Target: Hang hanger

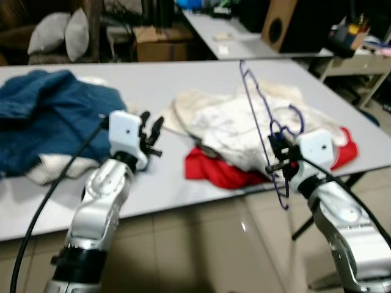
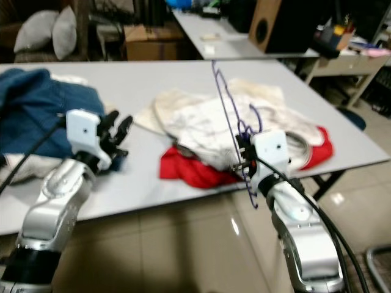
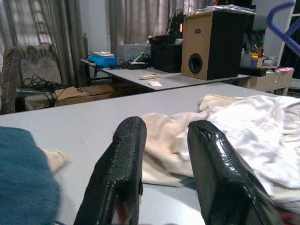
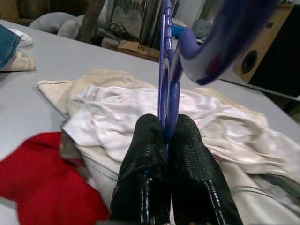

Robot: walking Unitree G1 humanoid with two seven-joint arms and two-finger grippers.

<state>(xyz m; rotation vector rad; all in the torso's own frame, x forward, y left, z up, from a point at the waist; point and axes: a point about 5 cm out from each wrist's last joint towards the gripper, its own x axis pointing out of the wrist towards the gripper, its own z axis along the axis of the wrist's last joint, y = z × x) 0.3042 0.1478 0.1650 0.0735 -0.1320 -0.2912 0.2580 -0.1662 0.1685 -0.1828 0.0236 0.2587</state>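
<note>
Grey table (image 1: 183, 79), long, with clothes spread over it. Blue denim garment (image 1: 52, 116) lay heaped at the robot's left end, over a pale cloth (image 1: 58, 168). White and cream garments (image 1: 238, 125) were piled toward the right end, lying over a red garment (image 1: 217, 168) near the front edge. Second table (image 1: 229, 39) stood behind, bearing a wooden speaker (image 1: 284, 24) and small items. Cardboard box (image 1: 162, 43) sat on the floor beyond. Two grey cushions (image 1: 58, 30) rested at far left. Curtains (image 3: 136, 21) hung at the back wall.
</note>
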